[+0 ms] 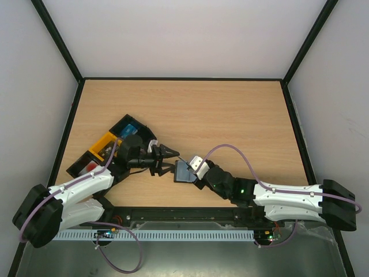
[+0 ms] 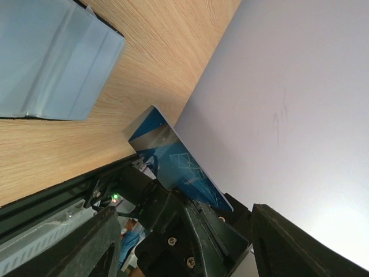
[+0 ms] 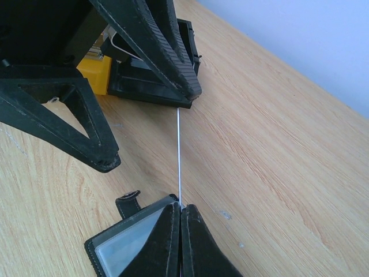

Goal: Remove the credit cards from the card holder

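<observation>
The right end effector (image 3: 180, 209) has its two black fingers pressed flat together, pinching one short edge of a thin blue plastic card with pale line markings (image 2: 173, 160). The right wrist view catches the card edge-on, a fine pale line running away from the fingertips. The left wrist view shows its blue face tilted up off the light wooden worktop (image 1: 230, 115).

The left end effector (image 1: 174, 162) points toward the right one with its fingers spread fairly wide and nothing gripped between them. The far end of the card reaches into that gap. It ends right at the tip of one ribbed left finger (image 3: 164, 57), but the pictures do not settle whether the two touch. The other left finger (image 3: 69, 124) stands well clear of the card, its tip high above the wood.

The flat black card holder with a grey-blue translucent inner panel (image 3: 124, 245) lies open on the worktop directly under the right fingers, a small black strap tab sticking out from its side. In the left wrist view its grey-blue panel (image 2: 52, 63) lies flat and apart from the raised card, so the card is free of the pocket.

Behind the left arm, at the left of the worktop, sit black-and-orange open trays (image 1: 109, 147), with a blue piece in the far compartment and a red one in the near compartment, both too small to identify.
</observation>
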`<state>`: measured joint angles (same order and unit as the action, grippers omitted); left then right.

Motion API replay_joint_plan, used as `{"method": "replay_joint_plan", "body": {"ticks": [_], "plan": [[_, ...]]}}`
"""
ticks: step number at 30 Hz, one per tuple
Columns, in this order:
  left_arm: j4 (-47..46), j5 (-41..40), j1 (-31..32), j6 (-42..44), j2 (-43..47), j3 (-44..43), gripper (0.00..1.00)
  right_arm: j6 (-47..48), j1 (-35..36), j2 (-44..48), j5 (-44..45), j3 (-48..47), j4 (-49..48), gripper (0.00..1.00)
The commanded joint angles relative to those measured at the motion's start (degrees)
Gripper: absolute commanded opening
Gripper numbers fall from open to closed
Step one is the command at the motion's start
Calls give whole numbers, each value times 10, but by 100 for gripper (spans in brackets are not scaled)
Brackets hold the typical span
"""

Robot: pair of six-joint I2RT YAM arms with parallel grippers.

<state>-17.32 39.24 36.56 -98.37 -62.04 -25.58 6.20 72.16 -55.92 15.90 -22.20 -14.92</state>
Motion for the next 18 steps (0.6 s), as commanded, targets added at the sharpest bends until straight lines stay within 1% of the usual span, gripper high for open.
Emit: {"method": "replay_joint_plan", "body": {"ticks": [1, 5, 12, 15, 18], "plan": [[-15, 8, -3, -16, 10, 11, 61, 11, 7, 15, 10, 5, -10, 2], [-36, 8, -2, -36, 9, 19, 56, 34, 11, 22, 7, 10, -12, 2], [-36, 11, -2, -40, 9, 20, 47, 69, 31, 14, 18, 6, -11, 2], [-50, 10, -2, -42, 7, 21, 40, 76, 35, 8, 24, 6, -14, 2], [-59, 14, -2, -42, -1, 20, 30, 78, 40, 3, 29, 6, -19, 2]]}}
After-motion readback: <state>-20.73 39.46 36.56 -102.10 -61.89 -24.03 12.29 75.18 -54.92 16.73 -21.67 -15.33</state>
